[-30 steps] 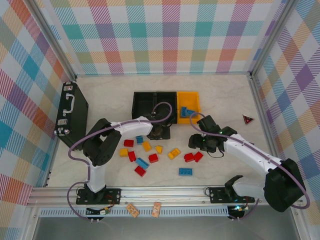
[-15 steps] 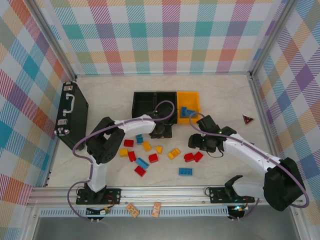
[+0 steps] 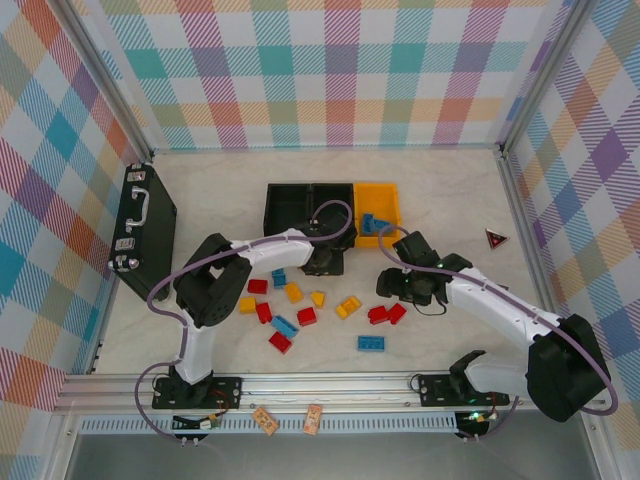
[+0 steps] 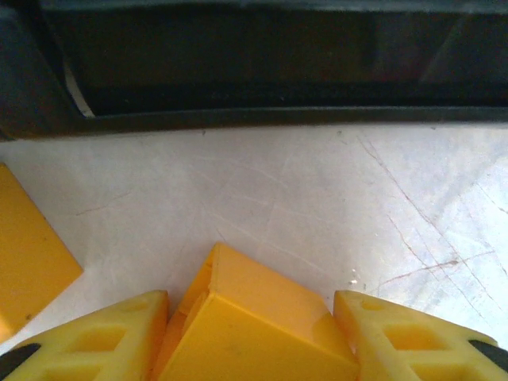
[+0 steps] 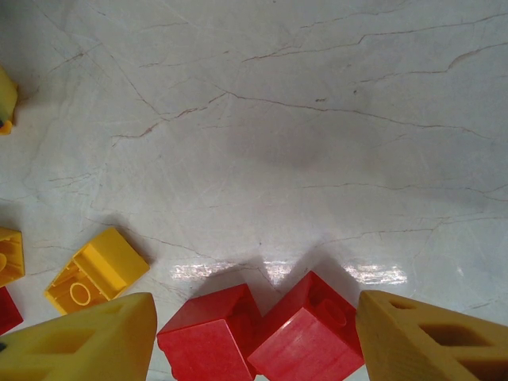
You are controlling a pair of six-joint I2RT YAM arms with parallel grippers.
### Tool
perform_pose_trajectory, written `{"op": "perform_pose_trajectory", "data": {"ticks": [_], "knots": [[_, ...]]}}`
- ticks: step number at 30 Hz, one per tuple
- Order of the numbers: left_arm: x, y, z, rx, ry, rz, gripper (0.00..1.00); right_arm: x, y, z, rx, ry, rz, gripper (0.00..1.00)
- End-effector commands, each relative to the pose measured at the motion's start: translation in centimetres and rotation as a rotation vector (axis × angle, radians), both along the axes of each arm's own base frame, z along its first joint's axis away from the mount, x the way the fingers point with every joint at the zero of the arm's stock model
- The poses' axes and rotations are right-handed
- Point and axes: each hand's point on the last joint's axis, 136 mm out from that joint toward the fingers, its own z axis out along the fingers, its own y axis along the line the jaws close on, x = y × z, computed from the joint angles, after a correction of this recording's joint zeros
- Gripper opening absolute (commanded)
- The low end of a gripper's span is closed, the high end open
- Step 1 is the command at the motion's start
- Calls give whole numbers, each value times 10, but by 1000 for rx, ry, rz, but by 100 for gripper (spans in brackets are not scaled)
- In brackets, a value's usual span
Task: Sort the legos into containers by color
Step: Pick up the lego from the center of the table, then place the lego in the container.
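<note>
The containers stand in a row at mid-table: two black bins point(image 3: 308, 206) and an orange one point(image 3: 380, 205) with a blue brick point(image 3: 372, 224) in it. My left gripper point(image 3: 322, 262) sits just in front of the black bins, shut on a yellow brick point(image 4: 254, 317) that fills the gap between its fingers point(image 4: 103, 337); the black bin wall point(image 4: 254, 103) is close ahead. My right gripper point(image 3: 405, 285) is open, its fingers point(image 5: 432, 337) hovering above two red bricks point(image 5: 210, 337) point(image 5: 309, 333) on the table. Several red, yellow and blue legos point(image 3: 300, 310) lie scattered between the arms.
A black briefcase point(image 3: 140, 225) lies along the left wall. A small red-and-black triangle point(image 3: 495, 237) sits at the right. A loose blue brick point(image 3: 371, 343) lies near the front. Another yellow brick point(image 5: 95, 270) lies left of the red pair. Checked walls enclose the table.
My left gripper has edged slightly toward the black bins and its jaws have narrowed on the yellow brick. The right arm has not moved.
</note>
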Motion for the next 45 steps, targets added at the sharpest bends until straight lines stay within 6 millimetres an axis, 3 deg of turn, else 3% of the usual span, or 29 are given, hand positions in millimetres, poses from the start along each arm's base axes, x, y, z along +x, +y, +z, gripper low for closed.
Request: {"op": "perform_pose_trajectory", "data": {"ticks": [1,10,15,22,31,45], "knots": [[-11,-5,15,3,-10,-38,44,-1,-1,-1,-2,-3,-4,67],[-10,-3,64,-13,-64,-79,43,-2,-2,17,14,-43,-5,68],[10,-9,87,-10,-104,-98,42,-1,-1,23,31,-56,-11,68],[53,-9,110,3,-166,-81,42,-1,1,24,43,-57,-15,68],[93,-6,103,47,-177,-70,42,-1,0,22,42,-54,-15,68],[123,-11,72,69,-170,-37,44,1,2,20,39,-50,-7,68]]}}
